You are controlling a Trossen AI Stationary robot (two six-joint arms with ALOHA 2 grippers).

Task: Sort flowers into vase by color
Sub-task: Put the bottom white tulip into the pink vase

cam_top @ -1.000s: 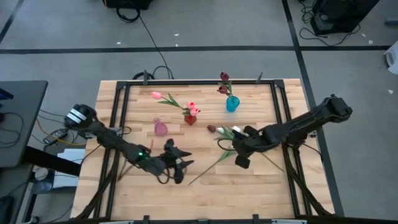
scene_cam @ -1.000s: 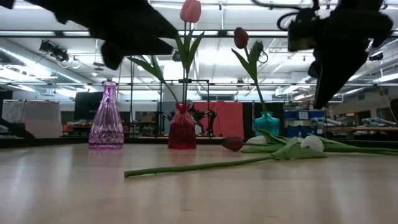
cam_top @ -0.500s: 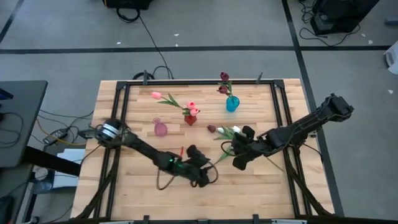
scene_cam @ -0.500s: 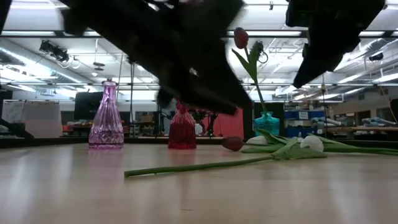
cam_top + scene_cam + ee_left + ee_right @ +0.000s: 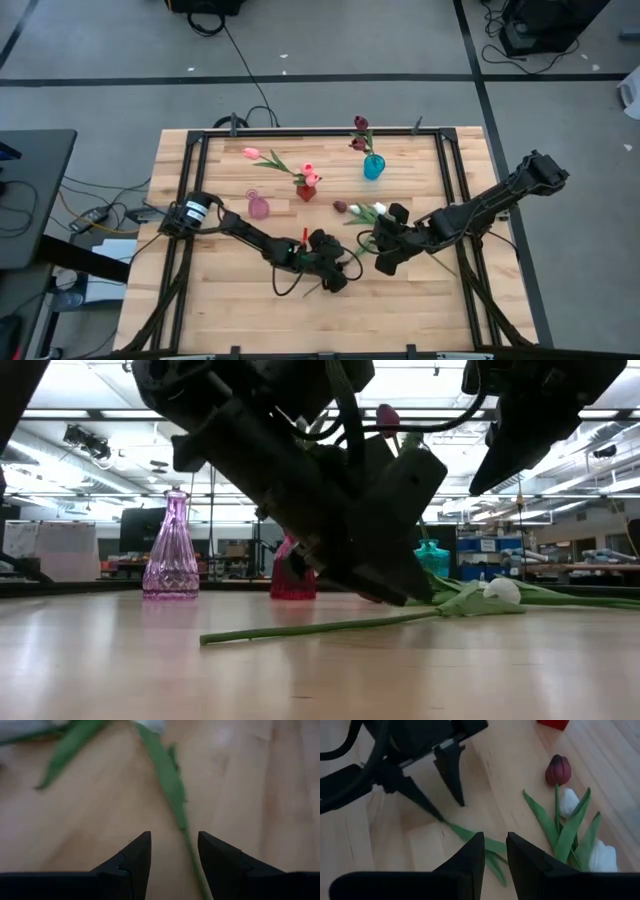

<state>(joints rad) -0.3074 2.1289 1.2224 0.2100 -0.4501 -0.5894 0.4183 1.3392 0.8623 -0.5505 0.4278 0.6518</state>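
Observation:
One long green stem [image 5: 352, 256] lies flat on the table, running up to the white tulip heads [image 5: 366, 211] and a maroon head [image 5: 340, 207]. My left gripper [image 5: 335, 277] is open and low over the stem, near where its leaves begin. Its fingers stand on either side of the stem [image 5: 186, 832] without visibly touching it. My right gripper [image 5: 384, 263] hovers open above the leaves [image 5: 565, 832], holding nothing. The red vase [image 5: 306, 191] holds pink tulips and the teal vase [image 5: 373, 166] holds maroon ones. The pink vase [image 5: 258, 207] stands without flowers.
The three vases stand in the far half of the table, behind both grippers. A black frame [image 5: 190, 190] runs around the tabletop. Bare wood [image 5: 420, 310] lies along the near edge. My two grippers are close together, about a hand's width apart.
My left gripper has swept along the near half toward the table's right and come down over the middle of the lying stem, near its leaves. My right gripper has stayed almost where it was. The flowers have not moved.

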